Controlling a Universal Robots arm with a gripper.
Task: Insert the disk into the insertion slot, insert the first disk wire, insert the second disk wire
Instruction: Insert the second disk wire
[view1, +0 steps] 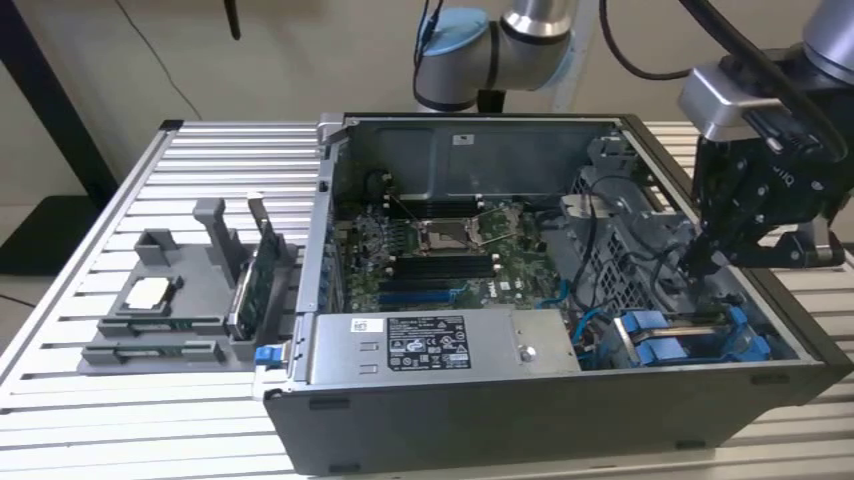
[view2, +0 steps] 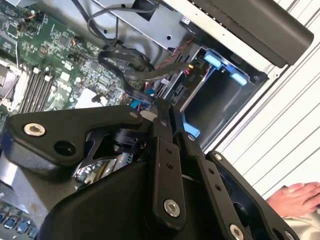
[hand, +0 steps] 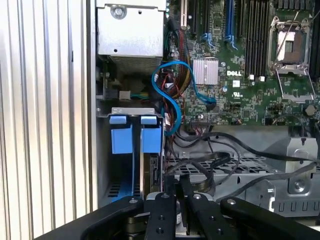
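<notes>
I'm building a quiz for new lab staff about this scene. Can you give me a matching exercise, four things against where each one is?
Things:
A. green motherboard
B. silver box with a sticker
C. gripper
D. grey holder

Places:
1. on the slatted table, on the exterior view's left of the case
2. along the case's near wall
3. inside the case, above the blue carriers
4. flat on the case floor, mid-case

Pairs: A-4, B-2, C-3, D-1
</notes>
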